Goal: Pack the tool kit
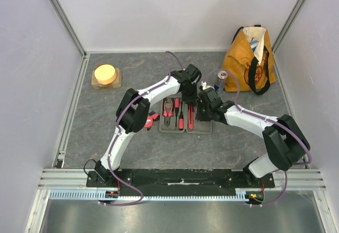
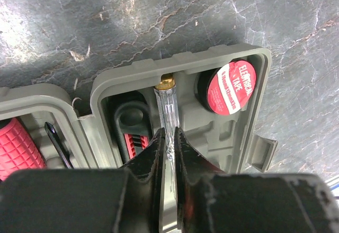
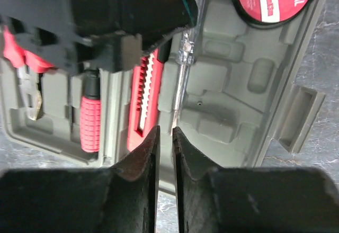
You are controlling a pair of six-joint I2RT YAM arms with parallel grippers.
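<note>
The grey tool kit point(image 1: 205, 128) lies open at the table's middle, with red-handled pliers point(image 1: 168, 110) and screwdrivers in its left half. My left gripper point(image 1: 190, 96) reaches over it. In the left wrist view the left gripper point(image 2: 169, 137) is shut just above a clear, brass-capped tester screwdriver point(image 2: 167, 103). The tester lies in the tray point(image 2: 132, 69) beside the round red tape point(image 2: 231, 87) and a red cutter point(image 2: 135, 140). My right gripper point(image 3: 166, 132) hovers over the tray point(image 3: 233, 100). Its jaws stand a narrow slit apart, empty, just short of the tester's point(image 3: 185, 53) metal tip.
An orange tote bag point(image 1: 249, 58) stands at the back right with a drink can point(image 1: 221, 80) in front of it. A wooden block with a yellow disc point(image 1: 106, 75) sits at the back left. A red tool point(image 1: 152, 119) lies left of the case, partly under my left arm.
</note>
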